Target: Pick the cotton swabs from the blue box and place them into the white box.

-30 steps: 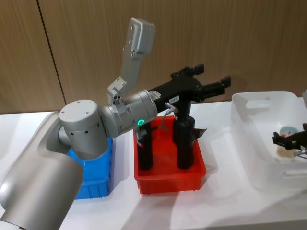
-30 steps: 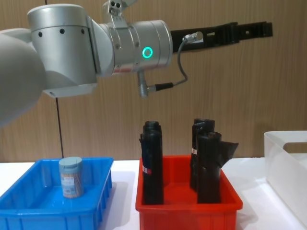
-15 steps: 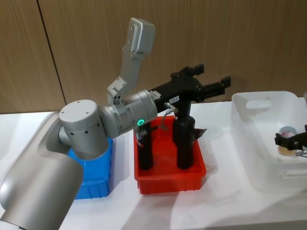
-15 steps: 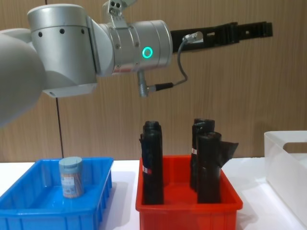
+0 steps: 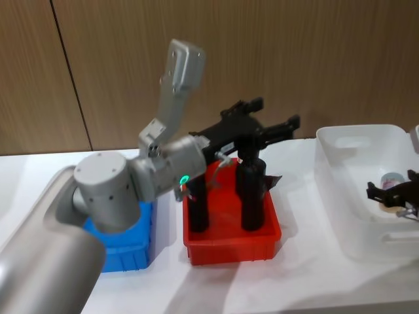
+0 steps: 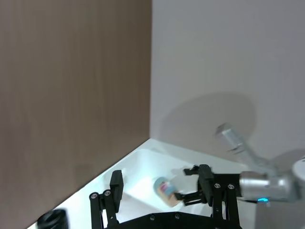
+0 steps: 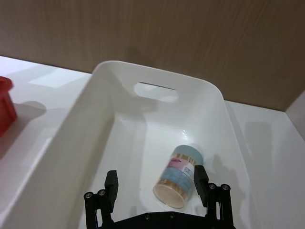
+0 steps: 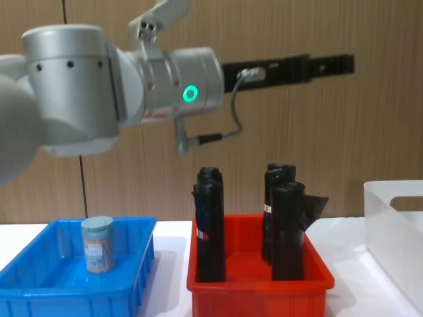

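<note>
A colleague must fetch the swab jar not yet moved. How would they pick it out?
On the table, find the blue box at the robot's left, beside the red bin. One small clear jar with a pale blue lid stands upright in it; the red bin holds tall black rolls, and the other jar lies tipped in the white box.

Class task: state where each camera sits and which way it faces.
Head: high up, looking down at the red bin; left arm, left claw, right claw show.
Chest: low, looking across the blue box; left arm overhead.
Left wrist: behind the left claw, facing the white box.
Right wrist: behind the right claw, looking down into it.
Both wrist views share the cotton swabs jar.
</note>
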Robot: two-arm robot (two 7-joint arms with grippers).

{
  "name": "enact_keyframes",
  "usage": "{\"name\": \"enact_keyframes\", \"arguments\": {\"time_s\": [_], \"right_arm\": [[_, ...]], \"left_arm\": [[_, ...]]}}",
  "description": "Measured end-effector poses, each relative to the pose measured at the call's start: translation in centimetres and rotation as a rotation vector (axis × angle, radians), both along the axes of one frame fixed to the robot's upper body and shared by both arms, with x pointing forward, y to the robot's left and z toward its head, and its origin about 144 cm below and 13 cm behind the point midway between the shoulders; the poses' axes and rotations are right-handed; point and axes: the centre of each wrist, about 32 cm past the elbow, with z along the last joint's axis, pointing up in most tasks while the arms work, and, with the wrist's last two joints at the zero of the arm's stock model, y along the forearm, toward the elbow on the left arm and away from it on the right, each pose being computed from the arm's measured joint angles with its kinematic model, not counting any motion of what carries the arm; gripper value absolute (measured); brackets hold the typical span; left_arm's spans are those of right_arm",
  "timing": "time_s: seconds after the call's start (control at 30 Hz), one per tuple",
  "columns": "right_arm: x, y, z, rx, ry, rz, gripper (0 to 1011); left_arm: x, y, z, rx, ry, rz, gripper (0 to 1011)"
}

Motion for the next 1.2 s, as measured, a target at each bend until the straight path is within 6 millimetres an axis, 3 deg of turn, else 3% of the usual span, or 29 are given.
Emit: {"name": "enact_keyframes", "arguments": {"time_s": [1.2], "right_arm": [[-10.1,7.8,-0.7,0.205,-0.299,0.252,1001]], "left_arm": [[-9.0,4.3,-7.7,0.19,-0.142,0.471,1004]]}}
